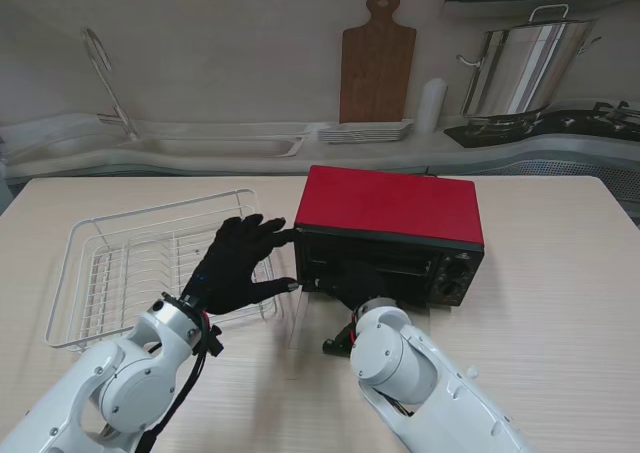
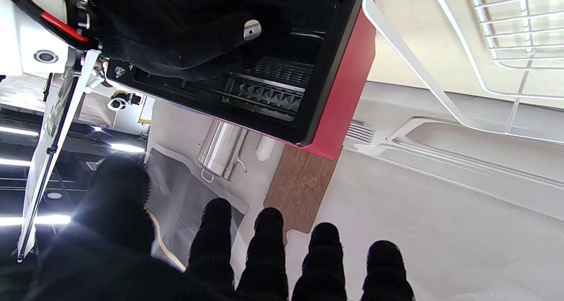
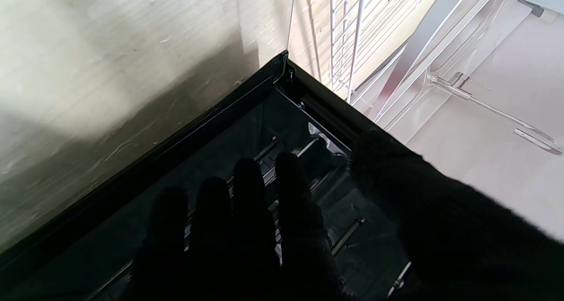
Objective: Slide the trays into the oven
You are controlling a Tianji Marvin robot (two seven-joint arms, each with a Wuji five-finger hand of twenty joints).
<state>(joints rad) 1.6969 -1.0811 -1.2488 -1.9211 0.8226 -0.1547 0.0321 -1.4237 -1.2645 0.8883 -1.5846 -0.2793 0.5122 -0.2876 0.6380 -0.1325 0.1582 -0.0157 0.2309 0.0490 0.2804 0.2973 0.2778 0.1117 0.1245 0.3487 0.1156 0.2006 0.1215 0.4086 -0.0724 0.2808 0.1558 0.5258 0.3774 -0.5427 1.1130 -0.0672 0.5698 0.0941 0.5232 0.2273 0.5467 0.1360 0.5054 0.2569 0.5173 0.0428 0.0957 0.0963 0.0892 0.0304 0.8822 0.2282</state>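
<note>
Stand view: the left hand [image 1: 238,266], fingers spread and holding nothing, braced the red oven [image 1: 388,233] on the counter [image 1: 560,303]. Left wrist view: a tray [image 2: 269,83] sat inside the cavity. Right wrist view: the right hand [image 3: 264,221], fingers extended flat and together, gripping nothing, reached in over the rack; seating it fully probably remained.

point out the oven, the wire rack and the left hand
oven [image 1: 385,205]: stand view, red top panel
wire rack [image 1: 120,235]: stand view, far rim
left hand [image 1: 237,265]: stand view, back of the glove

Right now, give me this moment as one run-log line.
step: tray insertion | left hand: open, fingers at oven front-left corner | right hand: fingers inside oven mouth, hold unclear | dish rack: left of oven
</note>
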